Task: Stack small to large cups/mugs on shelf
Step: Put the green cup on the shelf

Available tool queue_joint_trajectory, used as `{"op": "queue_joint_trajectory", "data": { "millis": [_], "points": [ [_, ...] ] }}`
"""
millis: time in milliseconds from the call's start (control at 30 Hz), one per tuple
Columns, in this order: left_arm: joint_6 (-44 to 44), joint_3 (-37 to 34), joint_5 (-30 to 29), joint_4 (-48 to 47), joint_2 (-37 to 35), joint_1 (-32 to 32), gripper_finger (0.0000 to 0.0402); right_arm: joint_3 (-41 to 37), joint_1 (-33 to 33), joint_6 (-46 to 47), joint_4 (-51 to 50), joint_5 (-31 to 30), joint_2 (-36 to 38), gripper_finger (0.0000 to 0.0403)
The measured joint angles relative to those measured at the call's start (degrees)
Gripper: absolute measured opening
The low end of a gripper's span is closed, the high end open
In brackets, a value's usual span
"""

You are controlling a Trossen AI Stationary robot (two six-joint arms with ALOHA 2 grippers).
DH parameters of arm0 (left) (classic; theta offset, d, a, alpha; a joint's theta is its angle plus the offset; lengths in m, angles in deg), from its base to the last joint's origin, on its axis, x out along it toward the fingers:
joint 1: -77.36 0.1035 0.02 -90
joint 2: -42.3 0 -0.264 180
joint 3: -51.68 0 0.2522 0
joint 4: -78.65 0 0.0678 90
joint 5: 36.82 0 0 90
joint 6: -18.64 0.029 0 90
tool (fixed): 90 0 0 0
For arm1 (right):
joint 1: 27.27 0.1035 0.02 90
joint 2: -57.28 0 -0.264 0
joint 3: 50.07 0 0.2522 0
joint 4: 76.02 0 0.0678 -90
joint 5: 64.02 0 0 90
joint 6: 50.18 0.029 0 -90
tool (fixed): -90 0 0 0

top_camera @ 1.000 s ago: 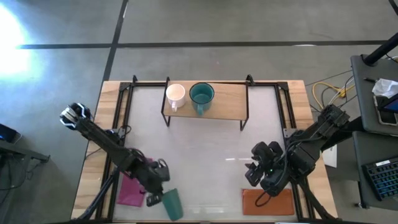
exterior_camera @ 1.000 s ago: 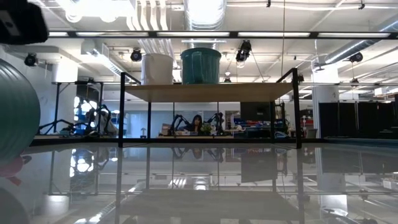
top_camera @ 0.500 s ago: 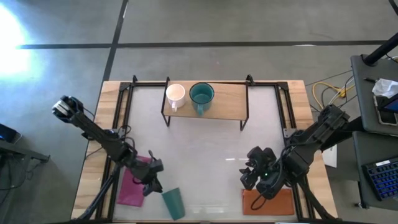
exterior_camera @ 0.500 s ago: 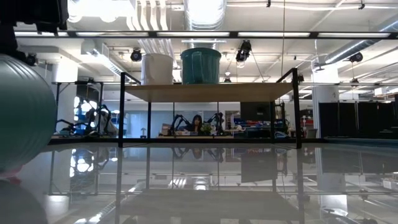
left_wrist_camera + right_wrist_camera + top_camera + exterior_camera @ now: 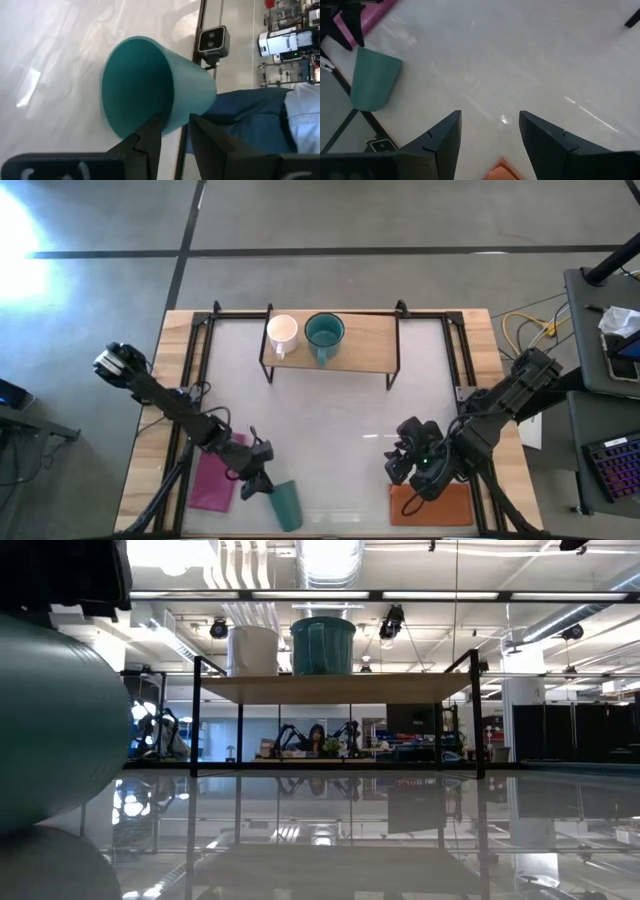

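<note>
The dark green cup [image 5: 285, 505] lies on its side near the table's near edge, its mouth turned toward my left gripper [image 5: 262, 485]. It fills the left of the low view [image 5: 50, 730] and also shows in the right wrist view [image 5: 372, 82]. My left gripper is part open around its rim. The white mug [image 5: 283, 332] and the teal mug [image 5: 324, 332] stand upright side by side on the left half of the shelf [image 5: 370, 340]. My right gripper [image 5: 405, 465] hovers open over the table's right near part, touching nothing. My left gripper [image 5: 174, 122] straddles the dark green cup's rim [image 5: 172, 112], one finger [image 5: 150, 137] inside the mouth and the other [image 5: 205, 137] outside the wall. It comes from the table's left, slanting down. The cup lies on its side on the table.
A pink cloth [image 5: 212, 480] lies under my left arm at the near left. An orange mat [image 5: 435, 502] lies at the near right below my right gripper. The shelf's right half and the white table middle [image 5: 330, 420] are bare. Black rails run along both sides.
My left gripper drew back toward the table's left, then moved right and nearer to the dark green cup and brought the part-open fingers around its rim. The cup shifted a little toward the table's right and now fills more of the low view. My right gripper edged slightly left.
</note>
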Motion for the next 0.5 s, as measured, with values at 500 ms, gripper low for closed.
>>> {"op": "queue_joint_trajectory", "data": {
  "millis": [500],
  "points": [
    [1.35, 1.56, 4.80, 14.77, 10.07, 1.67, 0.0085, -0.11, -0.02, 0.02, -0.03, 1.31, -0.02, 0.0192]
  ]
}}
